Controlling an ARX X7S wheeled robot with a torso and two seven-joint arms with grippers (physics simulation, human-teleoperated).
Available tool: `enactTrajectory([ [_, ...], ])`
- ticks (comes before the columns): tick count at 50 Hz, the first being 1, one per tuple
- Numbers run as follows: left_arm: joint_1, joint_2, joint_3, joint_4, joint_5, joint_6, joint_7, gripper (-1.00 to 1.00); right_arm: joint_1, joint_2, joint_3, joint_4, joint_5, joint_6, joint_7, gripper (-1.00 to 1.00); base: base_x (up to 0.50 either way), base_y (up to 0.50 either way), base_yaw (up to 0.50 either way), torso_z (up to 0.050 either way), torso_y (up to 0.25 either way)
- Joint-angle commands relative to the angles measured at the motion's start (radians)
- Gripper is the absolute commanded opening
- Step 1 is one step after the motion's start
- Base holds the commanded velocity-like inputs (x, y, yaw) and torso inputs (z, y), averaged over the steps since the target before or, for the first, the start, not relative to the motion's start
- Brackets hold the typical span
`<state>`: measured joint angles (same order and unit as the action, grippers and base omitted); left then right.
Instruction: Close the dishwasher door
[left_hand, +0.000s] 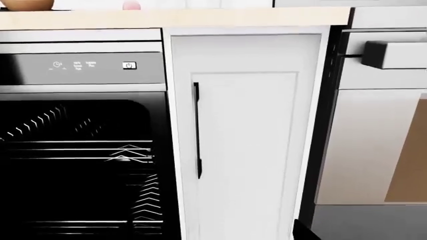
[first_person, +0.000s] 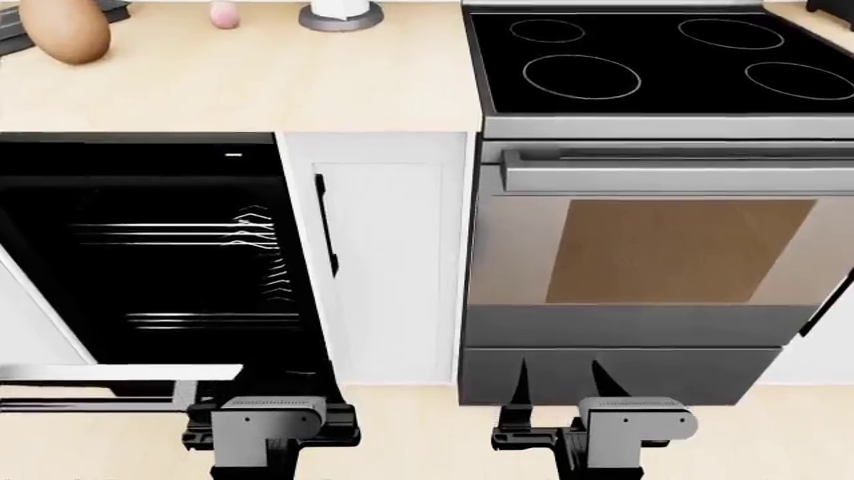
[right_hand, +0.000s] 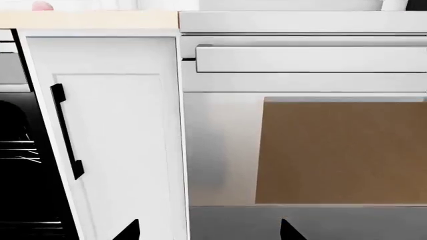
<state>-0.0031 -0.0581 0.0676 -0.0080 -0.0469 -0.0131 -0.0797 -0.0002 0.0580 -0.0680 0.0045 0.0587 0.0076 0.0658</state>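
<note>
Where the dishwasher door (first_person: 120, 373) sits: folded down at the foot of the open dishwasher, low on the left of the head view, with only its pale edge and a grey bar below it showing.
Dishwasher inside (first_person: 160, 250): dark, open to the front, with wire racks (first_person: 200, 232) catching the light.
Left gripper (first_person: 267, 420): low in front of the open dishwasher, just beside the near end of the lowered door; its fingers are lost against the black, so I cannot tell whether they are apart or together.
Right gripper (first_person: 563, 385): low in front of the oven door (first_person: 667, 250), its two black fingertips (right_hand: 130, 231) spread apart with nothing between them.
Cabinet door (first_person: 387, 250): narrow, white, closed, with a black handle (first_person: 324, 225), between dishwasher and oven.
Counter (first_person: 240, 90): pale wood, bearing a brown rounded thing (first_person: 64, 28) and a small pink one (first_person: 224, 13).
Stove top (first_person: 654, 55): black, with ring marks, above the oven.
</note>
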Motion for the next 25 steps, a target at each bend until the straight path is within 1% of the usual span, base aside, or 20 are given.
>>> enactTrajectory([
  [1,0.001,-0.018,0.018,0.003,-0.018,0.0,-0.021,1.0,0.001,0.016,-0.019,-0.001,0.018,0.001,0.022,1.0,0.0,0.0,0.0,-0.05,-0.033],
  [25,0.001,-0.045,0.05,0.005,-0.049,0.006,-0.046,1.0,0.004,0.043,-0.054,-0.002,0.042,0.005,0.053,1.0,0.0,0.0,0.0,-0.05,-0.031],
])
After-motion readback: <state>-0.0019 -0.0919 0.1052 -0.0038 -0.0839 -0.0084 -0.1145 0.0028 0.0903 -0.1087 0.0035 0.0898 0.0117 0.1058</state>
